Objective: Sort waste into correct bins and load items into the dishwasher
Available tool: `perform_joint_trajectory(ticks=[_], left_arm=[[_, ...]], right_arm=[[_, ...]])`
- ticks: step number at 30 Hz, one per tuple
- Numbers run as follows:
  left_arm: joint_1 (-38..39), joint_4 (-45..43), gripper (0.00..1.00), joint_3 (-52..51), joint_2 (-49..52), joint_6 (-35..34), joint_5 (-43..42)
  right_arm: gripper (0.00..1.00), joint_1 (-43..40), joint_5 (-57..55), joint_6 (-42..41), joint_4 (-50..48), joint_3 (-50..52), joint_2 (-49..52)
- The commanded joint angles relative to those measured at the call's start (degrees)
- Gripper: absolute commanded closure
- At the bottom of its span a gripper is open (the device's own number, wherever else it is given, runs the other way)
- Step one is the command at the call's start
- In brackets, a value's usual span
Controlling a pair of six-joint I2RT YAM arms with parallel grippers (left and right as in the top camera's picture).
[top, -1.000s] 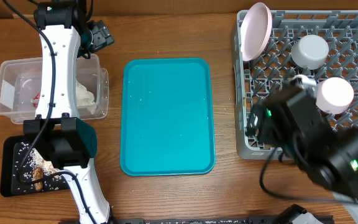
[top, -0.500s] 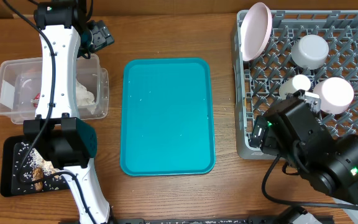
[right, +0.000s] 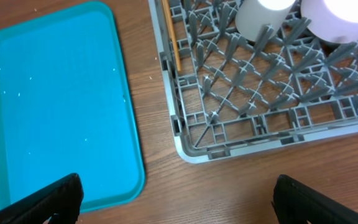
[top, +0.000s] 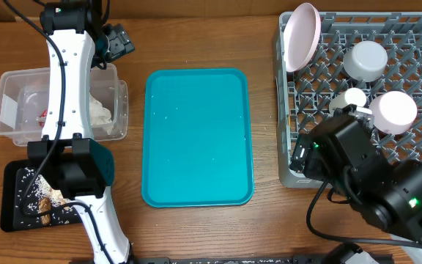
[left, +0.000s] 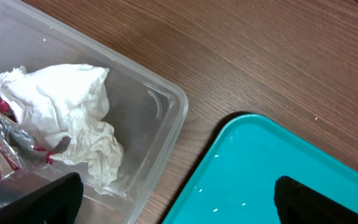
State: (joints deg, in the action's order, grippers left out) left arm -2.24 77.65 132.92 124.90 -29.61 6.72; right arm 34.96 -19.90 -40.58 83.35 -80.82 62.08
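- Grey plastic pegged dish rack (top: pixel 321 73): light grey bowl (top: pixel 365 60) and small white cup (top: pixel 354 97) inside.
- Crumpled white paper napkins (left: pixel 67 118) in clear plastic tub (left: pixel 166 102).
- L gripper (left: pixel 179 202), R gripper (right: pixel 179 199): jaws wide, empty.

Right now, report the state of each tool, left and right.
Left tool: open, holding nothing.
Right tool: open, holding nothing.
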Motion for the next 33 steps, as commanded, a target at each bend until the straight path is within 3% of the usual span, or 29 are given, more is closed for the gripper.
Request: perform_joint_trajectory(ticks=[1, 6, 8, 19, 25, 33], left_arm=[[0.4, -0.1, 0.0, 1.2, -0.1, -0.4, 0.9], [0.3, -0.1, 0.0, 1.2, -0.1, -0.4, 0.9], [0.3, -0.1, 0.0, 1.2, -0.1, -0.4, 0.9], [0.3, -0.1, 0.0, 1.2, -0.1, -0.4, 0.9], [0.3, -0.1, 0.0, 1.2, -0.1, -0.4, 0.9], [0.4, -0.1, 0.0, 1.2, -0.1, -0.4, 0.9]], right_arm=[[0.0, -0.7, 0.2, 8.2, -10.2, 8.8, -5.6], [0.0, -4.8, 8.8, 27.1, -33.2, 25.9, -14.6], [0.0, -6.6, 12.3, 30.8, -40.6, 32.1, -17.8], [0.0, -14.1, 16.6, 31.5, -75.8, 63.2, -33.8], [0.0, -14.5, 15.8, 31.5, -84.7, 72.4, -40.7], [0.0, -16.2, 14.9, 31.5, -85.3, 78.8, -50.1]])
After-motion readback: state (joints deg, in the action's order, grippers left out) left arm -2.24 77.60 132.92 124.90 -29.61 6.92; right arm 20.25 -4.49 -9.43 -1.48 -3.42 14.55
